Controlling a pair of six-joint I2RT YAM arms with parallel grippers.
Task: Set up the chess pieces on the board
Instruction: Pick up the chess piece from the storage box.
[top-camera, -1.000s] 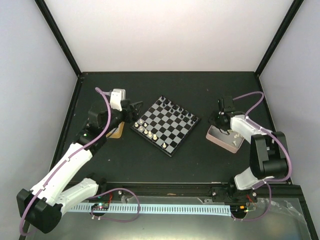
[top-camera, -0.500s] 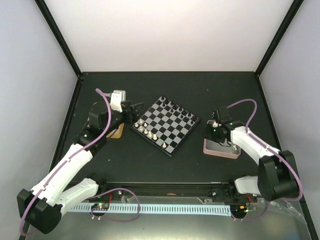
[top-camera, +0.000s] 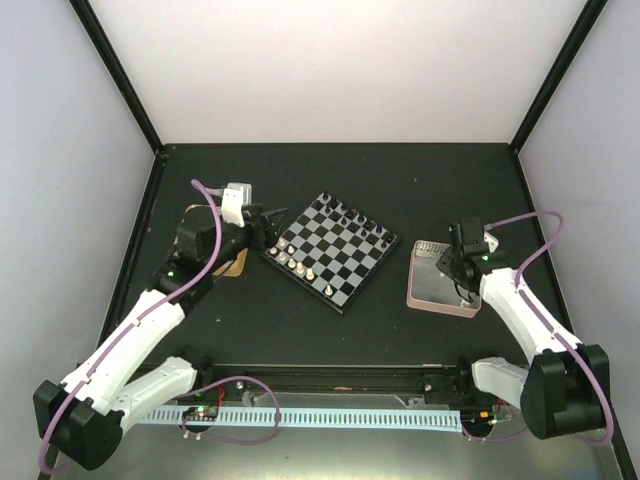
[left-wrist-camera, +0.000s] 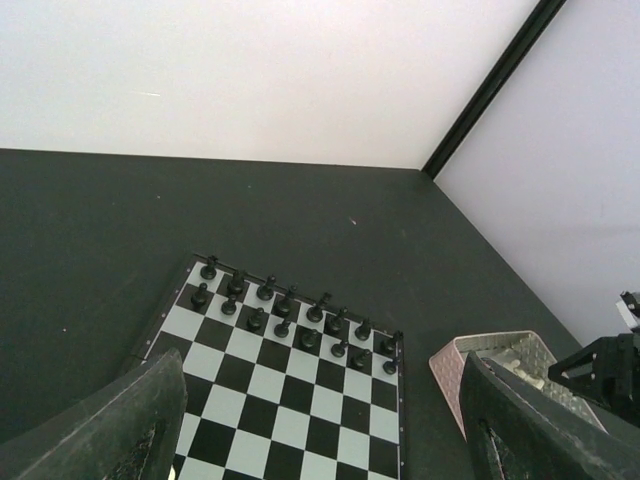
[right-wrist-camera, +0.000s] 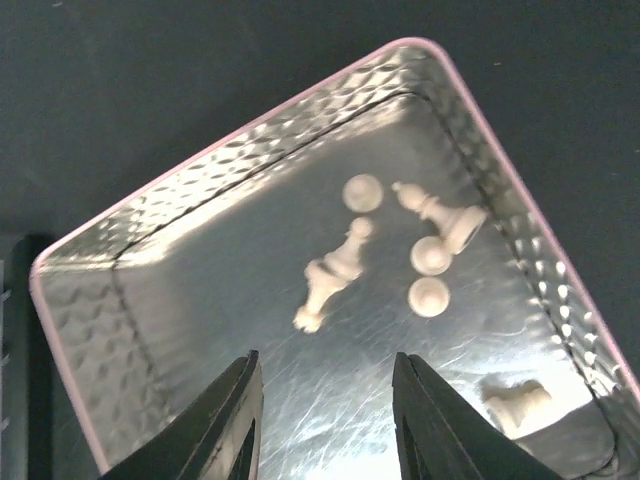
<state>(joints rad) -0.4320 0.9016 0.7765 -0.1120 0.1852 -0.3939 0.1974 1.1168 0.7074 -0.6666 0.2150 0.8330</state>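
The board sits mid-table, with the tray at its 3 o'clock. My left gripper hangs wide and empty at the board's 9 o'clock. My right gripper is parted and empty over the tray's white pieces. Black pieces line the board's 1 o'clock edge.

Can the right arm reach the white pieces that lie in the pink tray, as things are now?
Probably yes. The right gripper hangs directly above the pink tray, with its jaws apart and empty. Nothing covers the white pieces, which lie loose on the tray's floor.
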